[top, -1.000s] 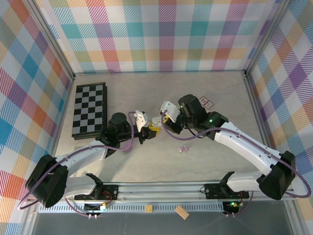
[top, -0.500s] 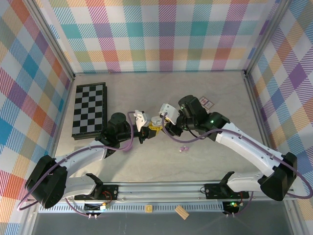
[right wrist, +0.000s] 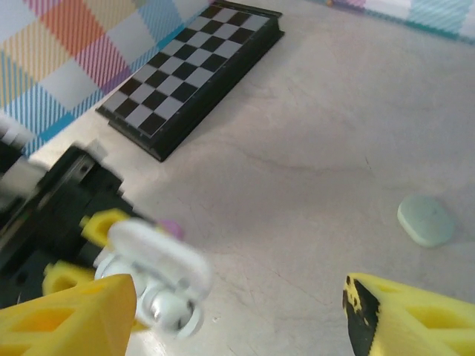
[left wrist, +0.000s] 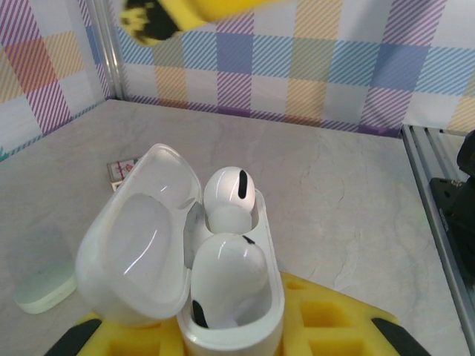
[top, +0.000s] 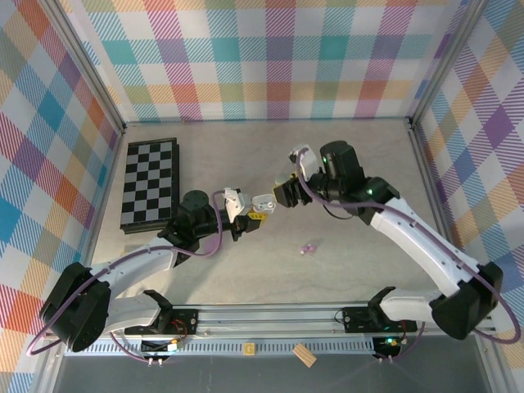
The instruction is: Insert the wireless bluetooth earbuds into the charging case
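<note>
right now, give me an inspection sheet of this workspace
surface: pale marbled tabletop, no spills seen
job's things: open white plastic charging case holds two white stemmed earbuds; two lilac earbuds lie loose on the table
clutter: black-and-white chessboard, mint pebble-shaped case, small patterned card
grippers: left hand shut on the white case; right hand open, empty
cables: purple cable along each arm
surroundings: plaid walls, metal rail, small wooden block beside it

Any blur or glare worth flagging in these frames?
Left wrist: the white glossy open charging case is sharp, with soft glare on its lid. Right wrist: that case is smeared and blurred, the black-and-white chessboard sharper. Top external: evenly lit, crisp.
</note>
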You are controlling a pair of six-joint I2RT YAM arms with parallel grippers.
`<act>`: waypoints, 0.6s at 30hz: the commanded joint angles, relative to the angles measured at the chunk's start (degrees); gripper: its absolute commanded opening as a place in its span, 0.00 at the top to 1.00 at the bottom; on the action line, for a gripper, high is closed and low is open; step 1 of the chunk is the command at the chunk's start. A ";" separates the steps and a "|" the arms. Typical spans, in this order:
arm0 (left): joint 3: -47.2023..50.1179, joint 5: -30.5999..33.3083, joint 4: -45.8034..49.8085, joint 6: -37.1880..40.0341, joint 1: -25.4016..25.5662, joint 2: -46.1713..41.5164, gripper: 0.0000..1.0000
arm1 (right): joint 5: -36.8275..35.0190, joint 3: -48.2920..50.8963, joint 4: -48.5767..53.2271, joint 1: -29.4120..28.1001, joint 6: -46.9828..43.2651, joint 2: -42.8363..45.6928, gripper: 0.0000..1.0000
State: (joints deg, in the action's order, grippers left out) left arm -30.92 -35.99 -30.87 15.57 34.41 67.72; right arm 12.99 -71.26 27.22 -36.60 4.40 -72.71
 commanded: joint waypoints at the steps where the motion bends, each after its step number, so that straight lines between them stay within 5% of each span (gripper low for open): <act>1: 1.45 -0.75 -2.61 4.39 0.22 -1.77 0.98 | 2.73 -5.81 4.10 0.07 7.45 -3.36 0.25; 18: 0.16 -0.53 0.76 4.91 0.28 -3.21 0.98 | -1.35 -15.51 22.35 -3.34 -4.33 -14.91 0.24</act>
State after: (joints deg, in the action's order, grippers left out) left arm -29.74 -36.01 -28.62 20.60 34.41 65.39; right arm 12.67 -85.52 44.34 -38.79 4.62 -87.61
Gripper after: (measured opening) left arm 0.220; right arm 0.758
